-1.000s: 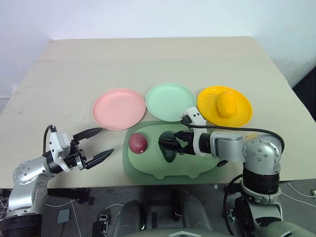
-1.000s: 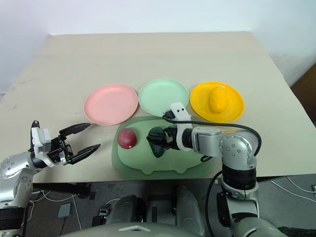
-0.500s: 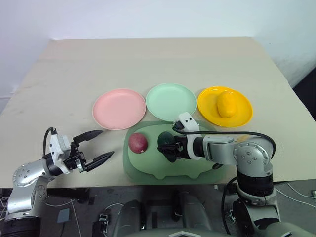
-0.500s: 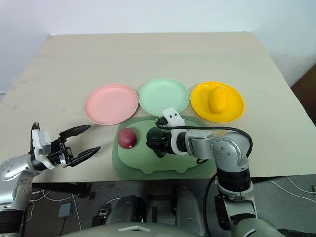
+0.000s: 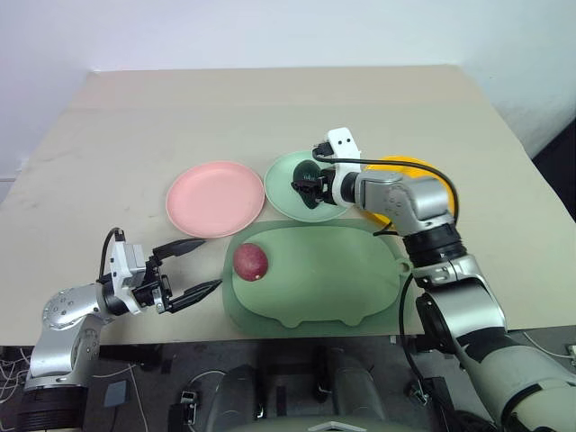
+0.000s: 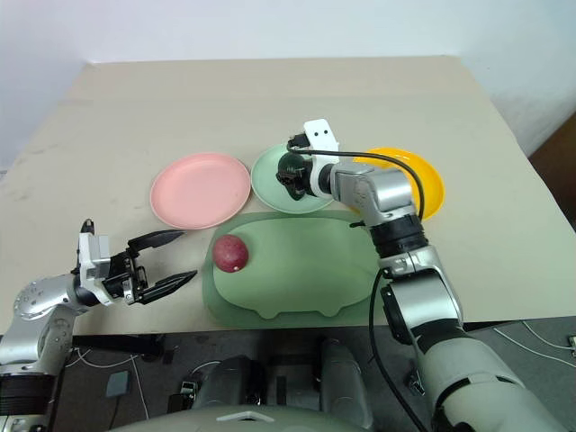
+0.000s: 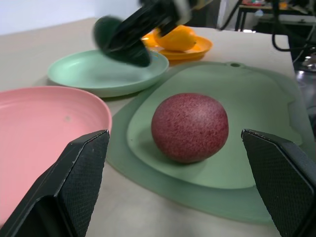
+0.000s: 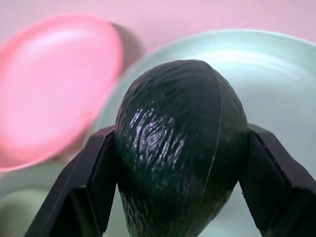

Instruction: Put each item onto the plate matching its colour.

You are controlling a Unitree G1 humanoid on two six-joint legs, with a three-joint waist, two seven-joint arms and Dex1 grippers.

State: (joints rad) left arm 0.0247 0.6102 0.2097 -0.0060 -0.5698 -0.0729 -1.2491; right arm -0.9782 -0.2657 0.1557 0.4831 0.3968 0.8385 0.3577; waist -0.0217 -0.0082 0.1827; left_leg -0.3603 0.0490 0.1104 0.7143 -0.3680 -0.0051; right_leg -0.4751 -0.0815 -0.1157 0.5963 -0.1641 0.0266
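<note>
The dark green pear-shaped avocado (image 5: 310, 176) is held clamped between the black fingers of the right hand (image 5: 307, 186). It is carried just above the centre of the mint green round shallow plastic plate (image 5: 292, 193), at centre frame in the head views. In the right wrist view the avocado's long axis runs along the fingers, narrow end toward the bottom of the frame, with the plate's pale surface directly behind it. The coming move is judged to be a short descent and release; no sideways correction seems needed.

The left hand (image 5: 185, 266) is held wide open at lower left, empty, low over the beige worktop (image 5: 270, 108). The round dark red-purple fruit (image 5: 251, 262) lies just to its right on the flat dull-green mat (image 5: 342, 279). The pale pink plate (image 5: 215, 197) sits directly above that hand in frame. The left arm is clearly nearer for that fruit.
</note>
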